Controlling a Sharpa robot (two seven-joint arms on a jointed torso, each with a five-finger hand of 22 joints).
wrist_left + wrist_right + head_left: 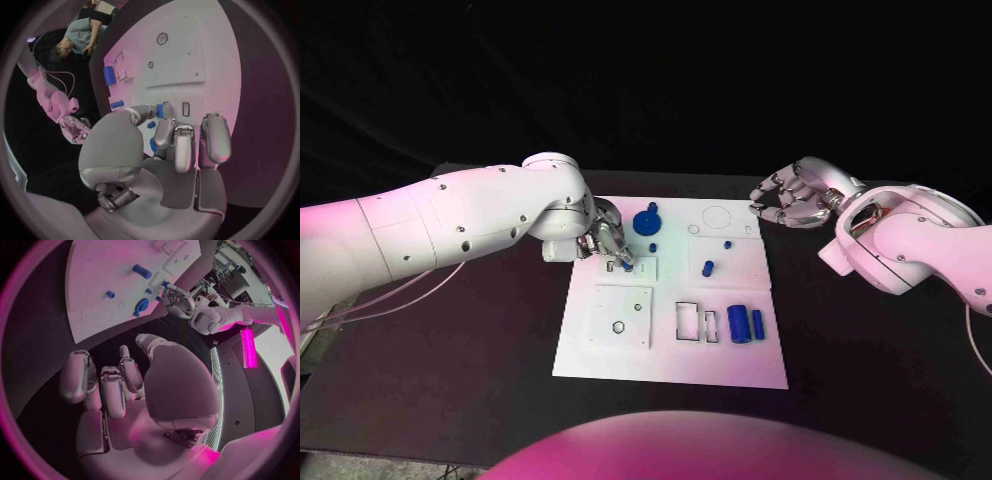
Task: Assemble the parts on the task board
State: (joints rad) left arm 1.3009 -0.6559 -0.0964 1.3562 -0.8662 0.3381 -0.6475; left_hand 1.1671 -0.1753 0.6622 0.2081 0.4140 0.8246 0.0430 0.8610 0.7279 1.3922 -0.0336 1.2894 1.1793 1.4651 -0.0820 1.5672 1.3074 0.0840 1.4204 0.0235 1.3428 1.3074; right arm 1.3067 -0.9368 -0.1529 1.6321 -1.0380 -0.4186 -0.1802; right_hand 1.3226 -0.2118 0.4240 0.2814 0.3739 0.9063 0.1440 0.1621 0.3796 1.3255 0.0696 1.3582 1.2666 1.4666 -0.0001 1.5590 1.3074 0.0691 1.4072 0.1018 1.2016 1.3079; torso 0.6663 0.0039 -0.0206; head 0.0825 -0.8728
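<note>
Looking down at the task board [668, 360], you see the left hand [607, 243] hovering over its far left part, fingers curled around a small blue part [630, 264] pinched at the fingertips just above a small rectangular slot — the left wrist view shows that blue piece [160, 110] between thumb and fingers. Beside that hand, toward the board's far middle, stands a round blue knob part [648, 222]. Near the board's centre you find two small blue pegs [708, 267], and toward its near right two blue cylinders [738, 325] lie side by side next to rectangular cut-outs. The right hand [792, 196] hangs off the board's far right corner — fingers curled inward, holding nothing.
</note>
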